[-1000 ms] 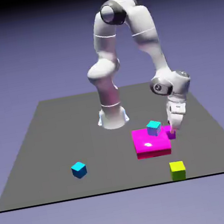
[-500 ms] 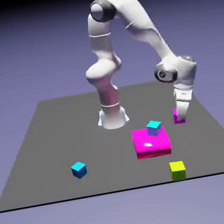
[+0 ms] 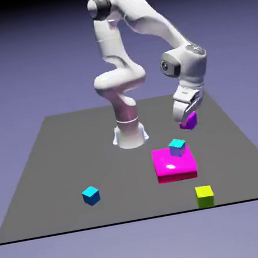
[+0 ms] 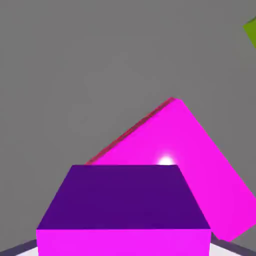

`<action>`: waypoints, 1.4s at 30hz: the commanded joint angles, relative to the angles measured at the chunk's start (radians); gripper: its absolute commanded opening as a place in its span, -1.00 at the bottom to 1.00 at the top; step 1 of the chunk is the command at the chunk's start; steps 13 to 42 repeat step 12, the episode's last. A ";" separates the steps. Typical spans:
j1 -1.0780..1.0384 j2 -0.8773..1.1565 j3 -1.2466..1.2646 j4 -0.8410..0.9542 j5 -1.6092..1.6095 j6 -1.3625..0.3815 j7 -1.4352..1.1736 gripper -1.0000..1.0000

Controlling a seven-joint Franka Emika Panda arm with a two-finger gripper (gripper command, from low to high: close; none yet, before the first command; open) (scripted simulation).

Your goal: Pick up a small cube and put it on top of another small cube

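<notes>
1. Currently, the gripper (image 3: 186,119) is closed on the purple cube (image 4: 123,199), pinching it between its two fingertips.
2. That cube is up in the air, apart from the desk (image 3: 123,186) and from the flat magenta block (image 3: 173,160). In the exterior view it looks tilted, and part of it is hidden by the fingers.
3. The white arm (image 3: 146,15) arches from its base over to the exterior view's right, with the hand slanting downward at its end.
4. Nearer the camera than the gripper, the magenta block lies flat on the desk. A light cyan cube (image 3: 177,147) appears to sit on it, toward its far right part in the exterior view.
5. Well apart from the block, toward the exterior view's left, a blue-cyan cube (image 3: 91,195) stands on the desk.
6. The yellow-green cube (image 3: 205,197) stands close to the desk's near edge, toward the exterior view's right.
7. In the hand view, the held cube fills the bottom middle, showing a dark violet face above a bright magenta one. It covers part of the magenta block, which shows a white glint; a bit of green shows at the upper right corner. The fingertips are mostly hidden, with only slivers visible on both sides.
</notes>
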 commanded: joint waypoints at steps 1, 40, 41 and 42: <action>0.018 -0.003 -0.019 -0.036 -0.014 0.010 -0.008 -1.00; 0.009 0.116 -0.016 -0.106 -0.052 0.193 0.023 1.00; 0.009 0.116 -0.016 -0.106 -0.052 0.193 0.023 1.00; 0.009 0.116 -0.016 -0.106 -0.052 0.193 0.023 1.00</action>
